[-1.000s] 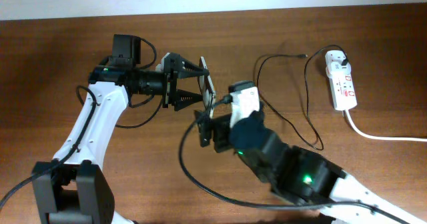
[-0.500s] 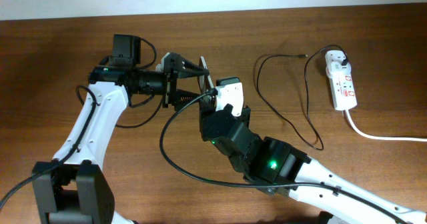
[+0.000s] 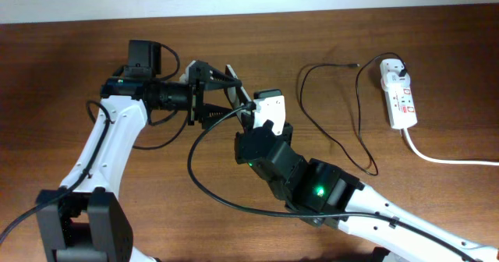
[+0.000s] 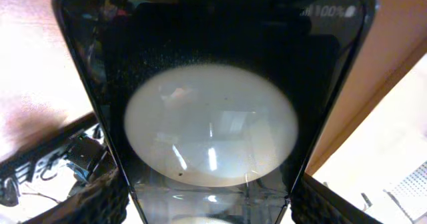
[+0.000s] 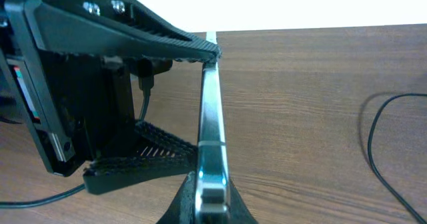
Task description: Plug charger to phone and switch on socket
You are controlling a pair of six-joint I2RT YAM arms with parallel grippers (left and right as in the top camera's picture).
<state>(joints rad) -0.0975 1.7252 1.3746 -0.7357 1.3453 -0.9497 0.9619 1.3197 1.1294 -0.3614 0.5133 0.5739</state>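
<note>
The phone (image 3: 236,83) is held up off the table, edge-on to the overhead camera. My left gripper (image 3: 232,97) spans its width. In the left wrist view its glossy black face (image 4: 210,84) fills the frame, with my fingers (image 4: 100,201) against both side edges around the left gripper (image 4: 207,204). My right gripper (image 3: 248,114) is shut on the phone's near end; its wrist view shows the thin phone edge (image 5: 210,117) pinched at the right gripper (image 5: 212,201). The charger cable (image 3: 355,129) lies loose on the table, its plug in the socket (image 3: 401,98) at the far right.
A thick white cord (image 3: 444,159) runs from the socket off the right edge. The right arm's own black cable (image 3: 204,185) loops across the table's middle. The wall and the table's back edge (image 3: 312,11) lie just beyond the arms.
My right gripper has swung left and up to the phone and gone from open to shut on its end. The left gripper with the phone shifted slightly left.
</note>
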